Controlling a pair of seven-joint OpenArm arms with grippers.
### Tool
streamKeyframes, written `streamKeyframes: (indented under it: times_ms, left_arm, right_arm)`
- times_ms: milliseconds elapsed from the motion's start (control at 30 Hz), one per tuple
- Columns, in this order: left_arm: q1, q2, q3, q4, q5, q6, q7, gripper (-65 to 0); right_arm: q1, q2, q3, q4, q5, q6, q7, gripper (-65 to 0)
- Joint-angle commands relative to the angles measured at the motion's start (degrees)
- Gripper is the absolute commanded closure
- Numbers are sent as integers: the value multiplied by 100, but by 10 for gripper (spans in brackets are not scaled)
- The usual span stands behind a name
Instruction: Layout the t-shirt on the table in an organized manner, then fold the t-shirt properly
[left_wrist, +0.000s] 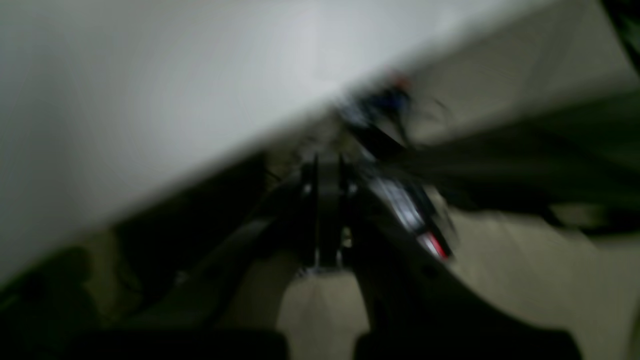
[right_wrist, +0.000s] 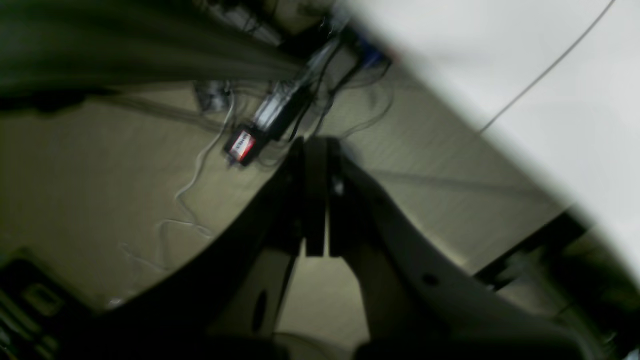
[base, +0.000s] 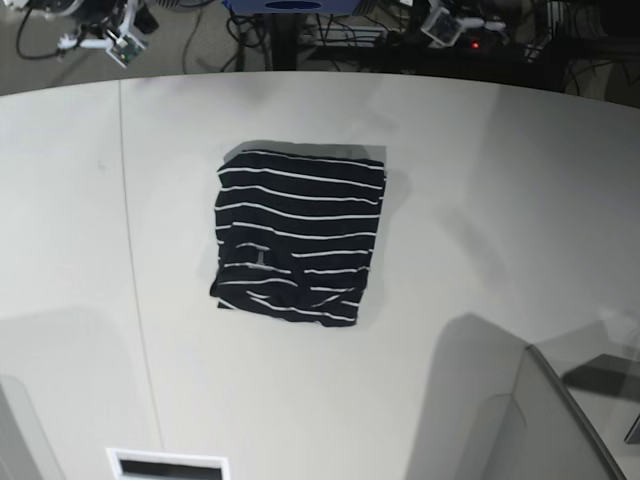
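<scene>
Navy, nearly black fabric with thin white stripes makes up the one t-shirt (base: 297, 236) we count, folded into a compact rectangle and lying flat on the table (base: 500, 200), somewhat nearer its far edge than its near edge and a little left of the middle in the base view. We count one table, off-white, with a thin dark seam line (base: 135, 270) running from the far edge toward the near edge, to the shirt's left. Two grippers are in play, and both appear in the base view. The left gripper (left_wrist: 327, 210) also shows in its own blurred wrist view, with its jaws pressed together and nothing between them; it hangs off the table's edge, over the floor, with the pale tabletop beside it. The right gripper (right_wrist: 316, 200) likewise has its jaws together and empty, beyond the table's curved edge, above floor strewn with cables (right_wrist: 200, 165). Both sit well apart from the shirt, touching neither it nor the tabletop.
</scene>
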Motion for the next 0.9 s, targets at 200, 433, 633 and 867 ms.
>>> streamKeyframes:
  times_ms: [200,433,633,867]
  left_arm:
    - [-334,-37,404,-1349,-45,46,-83,0]
    - [-1494,7,993,-3432,-45,55,-91,0]
    - [-2716,201,1134,-6052,-36,635,-1076,0]
    - [-4519,262,1108,-10232,8,644,-3766,0]
  right_arm:
    - [641,-209,-982,-1890,36,21,106,0]
    - [2259,-552,-2160,-5116,54,21,150,0]
    - [3762,-1282,-2564,-8967,45,-5,1997,-3]
    - [4052,-1704,-2670,-10637,45,-14,5223,-8]
